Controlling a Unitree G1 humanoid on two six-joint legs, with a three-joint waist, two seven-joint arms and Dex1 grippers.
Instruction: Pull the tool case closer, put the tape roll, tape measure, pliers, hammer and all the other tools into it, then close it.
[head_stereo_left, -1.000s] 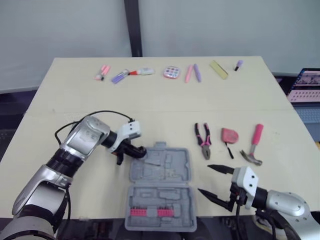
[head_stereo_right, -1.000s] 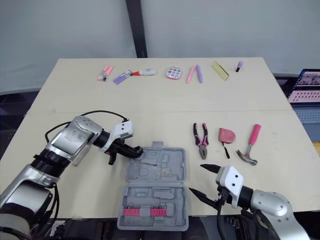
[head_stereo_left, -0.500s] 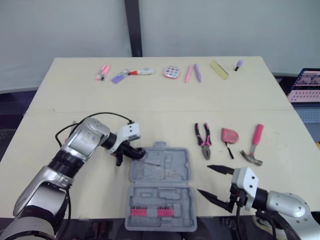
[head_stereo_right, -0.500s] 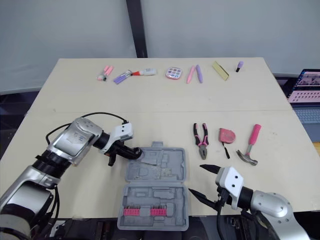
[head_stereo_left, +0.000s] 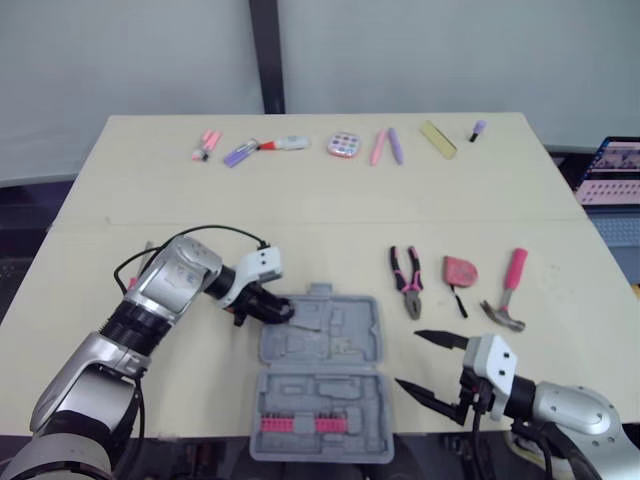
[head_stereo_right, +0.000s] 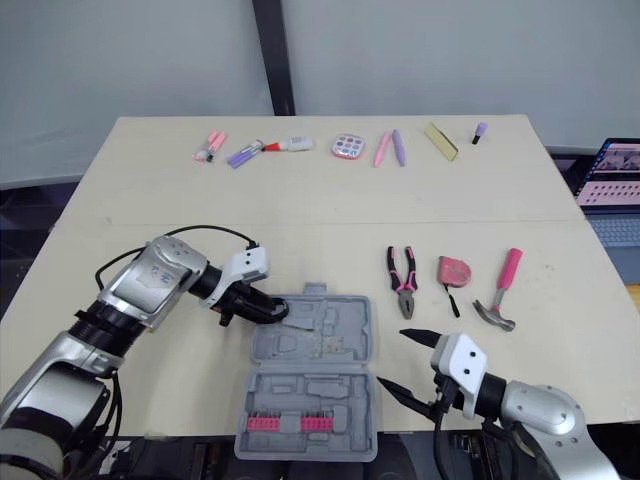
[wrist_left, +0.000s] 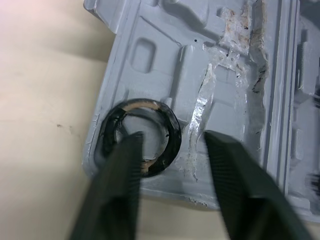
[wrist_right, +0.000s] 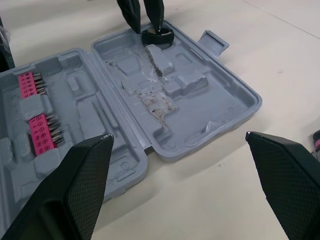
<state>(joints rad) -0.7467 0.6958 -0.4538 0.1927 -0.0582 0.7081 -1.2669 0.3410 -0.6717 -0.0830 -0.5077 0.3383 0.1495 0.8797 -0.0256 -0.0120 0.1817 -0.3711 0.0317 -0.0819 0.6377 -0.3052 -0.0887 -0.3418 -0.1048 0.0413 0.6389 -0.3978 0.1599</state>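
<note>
Now the left gripper (head_stereo_left: 266, 308) hovered with fingers parted over the tape roll (wrist_left: 171, 140) lying in the open tool case's (head_stereo_left: 350, 340) far-left corner — the right gripper (head_stereo_left: 408, 357), spread wide, sat nearer the pliers (head_stereo_left: 406, 282) straight ahead, handles pointing away.

Bright, even light throughout, with soft, short shadows.

No legible text; laptop screen (head_stereo_left: 622, 170) perhaps bears writing, unreadable.

Silver arms (head_stereo_left: 165, 290), white wrists (head_stereo_left: 262, 263), black left claw (head_stereo_left: 270, 309) and right claw (head_stereo_left: 408, 358).
</note>
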